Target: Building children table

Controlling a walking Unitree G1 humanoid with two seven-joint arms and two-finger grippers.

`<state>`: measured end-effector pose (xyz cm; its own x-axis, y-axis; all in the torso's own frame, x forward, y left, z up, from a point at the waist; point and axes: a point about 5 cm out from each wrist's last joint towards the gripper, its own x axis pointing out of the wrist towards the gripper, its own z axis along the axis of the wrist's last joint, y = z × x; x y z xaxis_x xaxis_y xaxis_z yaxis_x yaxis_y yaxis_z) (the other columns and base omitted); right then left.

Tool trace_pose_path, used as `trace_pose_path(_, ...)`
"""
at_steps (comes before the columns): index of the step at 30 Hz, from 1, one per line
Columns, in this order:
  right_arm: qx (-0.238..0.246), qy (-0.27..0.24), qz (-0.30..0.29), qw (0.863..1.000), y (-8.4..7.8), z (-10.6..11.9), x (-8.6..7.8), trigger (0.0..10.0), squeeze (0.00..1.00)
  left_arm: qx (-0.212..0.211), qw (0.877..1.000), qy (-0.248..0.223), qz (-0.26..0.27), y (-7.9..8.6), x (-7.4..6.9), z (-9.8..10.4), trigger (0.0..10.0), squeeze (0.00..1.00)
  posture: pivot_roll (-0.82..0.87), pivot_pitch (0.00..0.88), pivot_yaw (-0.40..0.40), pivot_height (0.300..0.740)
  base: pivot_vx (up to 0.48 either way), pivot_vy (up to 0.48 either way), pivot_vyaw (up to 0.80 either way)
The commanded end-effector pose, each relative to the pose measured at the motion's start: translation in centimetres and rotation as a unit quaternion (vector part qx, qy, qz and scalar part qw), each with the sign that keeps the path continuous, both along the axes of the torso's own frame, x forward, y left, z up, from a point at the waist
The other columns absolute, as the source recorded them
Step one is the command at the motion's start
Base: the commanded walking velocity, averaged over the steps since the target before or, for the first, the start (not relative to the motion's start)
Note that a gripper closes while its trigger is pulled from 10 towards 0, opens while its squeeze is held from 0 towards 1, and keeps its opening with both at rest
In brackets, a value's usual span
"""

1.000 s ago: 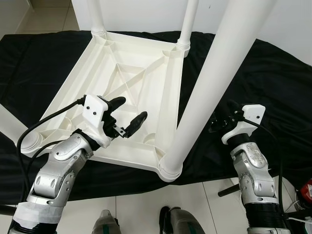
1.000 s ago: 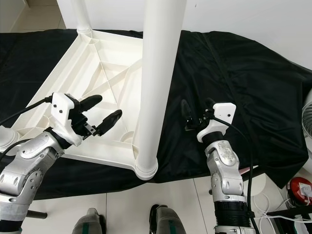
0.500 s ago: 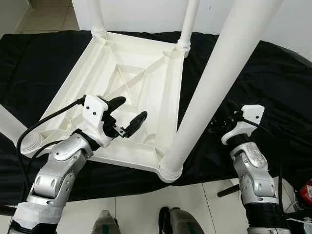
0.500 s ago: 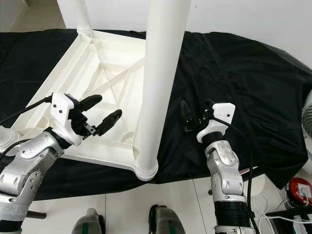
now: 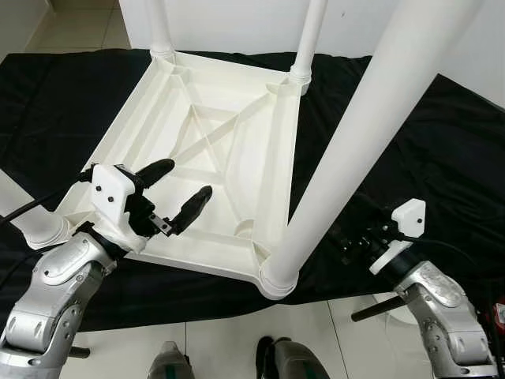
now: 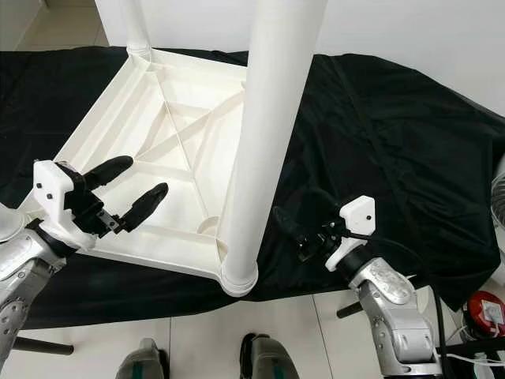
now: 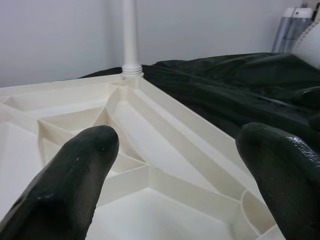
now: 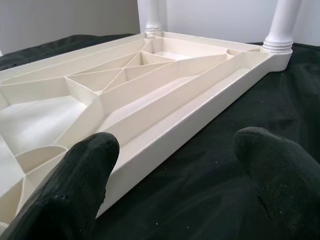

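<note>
A white plastic children's table [image 5: 229,134] lies upside down on a black cloth [image 5: 442,142]. Legs stand in its far left corner [image 5: 160,24], far right corner [image 5: 309,31] and near right corner [image 5: 355,150]. Another leg [image 5: 24,217] shows at the near left corner. My left gripper [image 5: 180,189] hovers open over the table's near left part, holding nothing. My right gripper [image 6: 304,233] is open and low over the cloth, right of the near right leg. In the right wrist view its fingers [image 8: 80,175] point along the table's rim [image 8: 200,110].
The cloth ends just in front of me on white floor tiles [image 5: 221,339]. A black rod [image 5: 371,308] lies on the floor under my right arm. A red object [image 6: 483,309] with cables sits at the lower right. A white wall stands behind the table.
Both arms have drawn back toward me. The left gripper shifted left along the table's near edge; the right gripper moved nearer to me over the cloth. Both stayed open.
</note>
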<state>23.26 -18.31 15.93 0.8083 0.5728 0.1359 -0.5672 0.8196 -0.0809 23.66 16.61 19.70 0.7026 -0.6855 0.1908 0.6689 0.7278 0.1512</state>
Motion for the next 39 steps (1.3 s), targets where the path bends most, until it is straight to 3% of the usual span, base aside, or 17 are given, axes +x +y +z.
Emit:
trace_pose_path(1,-0.007,0.002,-0.001,1.000,-0.5,0.1,0.1,10.0,0.00,0.034,0.995,-0.005,-0.096,-0.7,-0.7,-0.3,10.0,0.00,0.04,0.101,-0.046,0.740,0.000,0.000,0.00)
trace_pose_path(8,-0.004,0.000,-0.012,1.000,-0.3,-0.2,0.3,10.0,0.00,0.037,0.995,-0.003,-0.088,-1.2,-0.4,-1.0,10.0,0.00,0.04,0.098,-0.044,0.740,0.000,0.000,0.00)
trace_pose_path(12,-0.010,0.013,-0.015,1.000,-0.2,-1.3,0.0,10.0,0.00,0.048,0.996,0.006,-0.075,-1.5,-0.5,-2.4,10.0,0.00,0.03,0.087,-0.037,0.740,0.000,0.000,0.00)
trace_pose_path(13,-0.016,0.023,-0.034,0.999,-0.5,-2.3,0.1,10.0,0.00,0.061,0.997,0.009,-0.055,-1.6,-0.4,-3.6,10.0,0.00,0.03,0.085,-0.037,0.740,0.000,0.000,0.00)
trace_pose_path(16,-0.017,0.033,-0.061,0.997,-0.8,-3.2,0.2,10.0,0.00,0.067,0.997,0.012,-0.039,-1.6,-0.3,-4.5,10.0,0.00,0.03,0.085,-0.037,0.740,0.000,0.000,0.00)
trace_pose_path(19,0.040,0.021,-0.173,0.984,-1.4,-3.7,2.1,10.0,0.00,0.043,0.997,0.026,0.061,-1.0,2.4,-5.8,10.0,0.00,0.03,0.056,-0.045,0.740,0.000,0.000,0.00)
trace_pose_path(23,0.052,0.010,-0.187,0.981,-1.3,-3.2,2.8,10.0,0.00,0.021,0.995,0.019,0.099,-0.8,3.9,-5.1,10.0,0.00,0.03,0.049,-0.043,0.740,0.000,0.000,0.00)
trace_pose_path(25,0.058,0.005,-0.181,0.982,-0.9,-2.9,3.3,10.0,0.00,0.002,0.994,0.020,0.105,-1.1,4.6,-4.6,10.0,0.00,0.04,0.041,-0.045,0.740,0.000,0.000,0.00)
trace_pose_path(28,0.045,-0.007,-0.127,0.991,0.4,-2.3,4.3,10.0,0.00,0.026,0.997,0.001,0.076,-2.4,5.6,-4.0,10.0,0.00,0.04,0.034,-0.046,0.740,0.000,0.000,0.00)
trace_pose_path(33,0.035,-0.013,-0.091,0.995,0.9,-2.1,4.2,10.0,0.00,0.041,0.997,-0.013,0.059,-2.6,5.8,-3.9,10.0,0.00,0.04,0.034,-0.047,0.740,0.000,0.000,0.00)
trace_pose_path(37,-0.002,-0.004,0.029,1.000,0.0,-1.1,2.5,10.0,0.00,0.092,0.995,-0.039,-0.019,-1.5,4.9,-3.0,10.0,0.00,0.03,0.042,-0.028,0.740,0.000,0.000,0.00)
trace_pose_path(39,-0.005,-0.002,0.042,0.999,-0.3,-0.9,2.3,10.0,0.00,0.100,0.994,-0.039,-0.033,-1.3,4.6,-2.9,10.0,0.00,0.03,0.042,-0.028,0.740,0.000,0.000,0.00)
